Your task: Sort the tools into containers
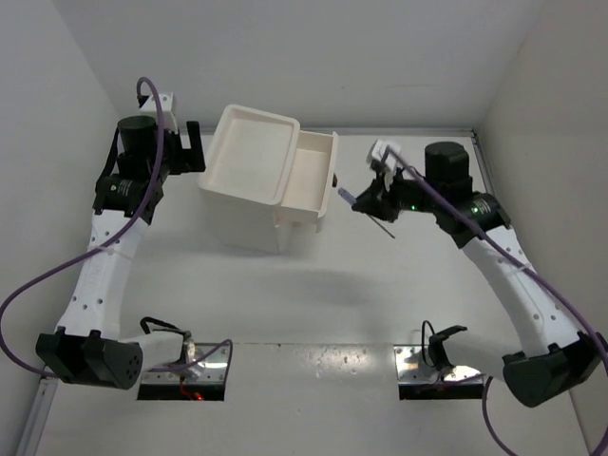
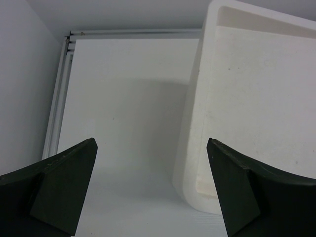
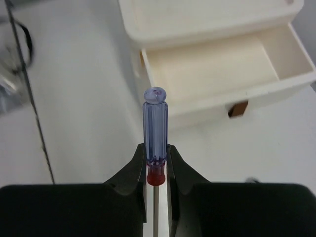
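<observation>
One tool in view, no others. Wide white table (image 1: 285,304), walls on three sides. On it, far and left of centre, the cabinet (image 1: 249,161); its tray top shows nothing inside. One drawer (image 3: 212,69) is pulled out to the right, a brown handle (image 3: 238,108) on its front; the part seen holds nothing.

The left gripper (image 2: 150,148) sits just beside the cabinet's left wall, fingers wide apart, nothing between them. The right gripper (image 3: 156,160) hangs near the open drawer, on its right, clamped on the screwdriver (image 3: 155,126) at the red collar, blue handle pointing toward the drawer.

Progress, as a judgement: wrenches and pliers appear nowhere, so perhaps stowed; cannot tell. The screwdriver is not yet dropped in. That remains, then shutting the drawer.
</observation>
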Tool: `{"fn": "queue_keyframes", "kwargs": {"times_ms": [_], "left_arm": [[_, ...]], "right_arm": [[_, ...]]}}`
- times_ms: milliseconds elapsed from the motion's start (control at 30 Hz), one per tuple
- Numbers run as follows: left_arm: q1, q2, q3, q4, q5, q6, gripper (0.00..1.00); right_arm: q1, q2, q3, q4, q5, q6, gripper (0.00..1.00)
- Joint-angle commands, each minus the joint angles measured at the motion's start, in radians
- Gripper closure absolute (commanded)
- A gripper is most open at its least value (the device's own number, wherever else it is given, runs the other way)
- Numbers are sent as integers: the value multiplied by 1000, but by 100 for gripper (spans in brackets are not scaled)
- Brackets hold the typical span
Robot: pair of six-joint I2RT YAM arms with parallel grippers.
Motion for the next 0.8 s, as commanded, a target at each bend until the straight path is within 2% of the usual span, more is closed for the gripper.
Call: {"fn": "queue_keyframes", "kwargs": {"times_ms": [0, 67, 100, 133, 200, 233, 333, 533, 767], "left_arm": [[9, -29, -10, 35, 19, -27, 0], [9, -40, -20, 44, 10, -38, 0], [9, -40, -33, 44, -3, -50, 0], [9, -50, -33, 55, -19, -64, 0], [9, -51, -42, 55, -19, -64, 0], [9, -51, -51, 55, -19, -64, 0], [9, -51, -62, 64, -19, -64, 0], [9, -40, -82, 74, -31, -64, 0], [9, -20, -100, 83, -31, -64, 0]], "right_arm": [[-5, 80, 104, 229, -94, 615, 100], [-5, 177, 187, 305, -94, 786, 100], [-5, 212, 211, 378, -94, 960, 100], [-5, 246, 254, 417, -85, 1044, 100], [-28, 329, 268, 513, -85, 1209, 100], [-28, 350, 268, 614, -85, 1376, 100], [-48, 441, 268, 700, -51, 1594, 100], [-48, 614, 366, 748, -2, 1733, 100], [-48, 752, 489, 712, 93, 1683, 98]]}}
